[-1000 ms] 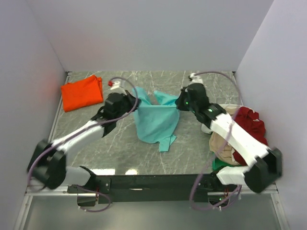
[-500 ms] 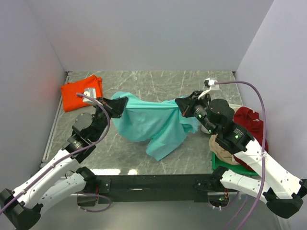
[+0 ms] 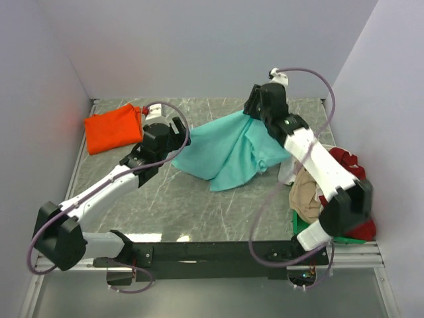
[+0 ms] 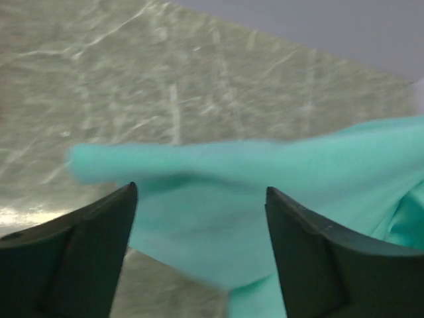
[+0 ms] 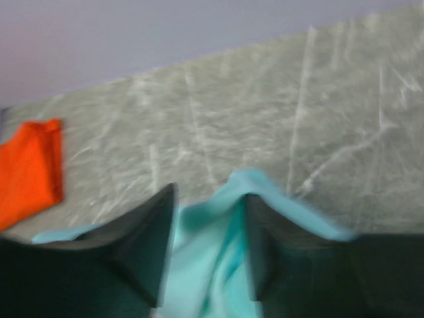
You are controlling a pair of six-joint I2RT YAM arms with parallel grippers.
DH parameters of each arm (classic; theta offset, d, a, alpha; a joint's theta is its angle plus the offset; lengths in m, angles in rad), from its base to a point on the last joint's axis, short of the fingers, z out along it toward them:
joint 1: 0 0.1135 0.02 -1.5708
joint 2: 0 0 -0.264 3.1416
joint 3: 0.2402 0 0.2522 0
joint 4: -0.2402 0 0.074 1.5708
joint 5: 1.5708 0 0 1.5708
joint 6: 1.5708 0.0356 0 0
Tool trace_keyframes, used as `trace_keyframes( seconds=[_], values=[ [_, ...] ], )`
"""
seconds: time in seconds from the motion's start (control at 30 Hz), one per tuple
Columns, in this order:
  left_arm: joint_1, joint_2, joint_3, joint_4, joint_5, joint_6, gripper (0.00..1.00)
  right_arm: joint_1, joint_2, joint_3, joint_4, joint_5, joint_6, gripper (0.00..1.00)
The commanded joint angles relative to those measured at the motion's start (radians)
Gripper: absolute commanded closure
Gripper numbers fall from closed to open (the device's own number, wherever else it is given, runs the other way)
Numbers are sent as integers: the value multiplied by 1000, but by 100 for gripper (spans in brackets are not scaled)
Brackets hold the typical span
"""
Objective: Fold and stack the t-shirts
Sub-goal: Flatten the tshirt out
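A teal t-shirt (image 3: 228, 151) is falling, crumpled and spread, toward the marble table, mid to far right. My left gripper (image 3: 177, 131) is at the shirt's left corner and open; in the left wrist view (image 4: 200, 189) the teal cloth (image 4: 265, 199) lies below and beyond its wide-apart fingers. My right gripper (image 3: 253, 110) hovers over the shirt's far right edge. Its jaws (image 5: 211, 199) stand open, and a loose ridge of teal cloth (image 5: 218, 252) rises between them and against the right finger (image 5: 278, 245). A folded orange t-shirt (image 3: 112, 128) rests at the far left.
A heap of t-shirts sits at the right edge: dark red (image 3: 346, 165), beige (image 3: 308, 195) and a bit of green (image 3: 301, 226). Grey walls close in the table on three sides. The orange shirt (image 5: 30, 169) also shows in the right wrist view.
Half a second ago both grippers held the teal shirt stretched between them. Both have opened and let go, and the shirt is dropping toward the table farther back. The right arm reached toward the back wall.
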Motion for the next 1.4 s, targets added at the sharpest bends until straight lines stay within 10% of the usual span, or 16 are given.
trace_keyframes(
  seconds=[0.0, 0.17, 0.73, 1.37],
  values=[
    [35, 11, 29, -7, 1, 19, 13, -43, 168, 126, -130, -55, -18, 40],
    [107, 30, -56, 34, 43, -1, 11, -28, 168, -2, -68, -83, 5, 37],
    [285, 320, -156, 157, 334, -27, 56, 70, -30, -286, -9, -129, 14, 38],
    [285, 488, -90, 162, 357, -33, 60, 72, -14, -285, 0, -152, 11, 38]
  ],
)
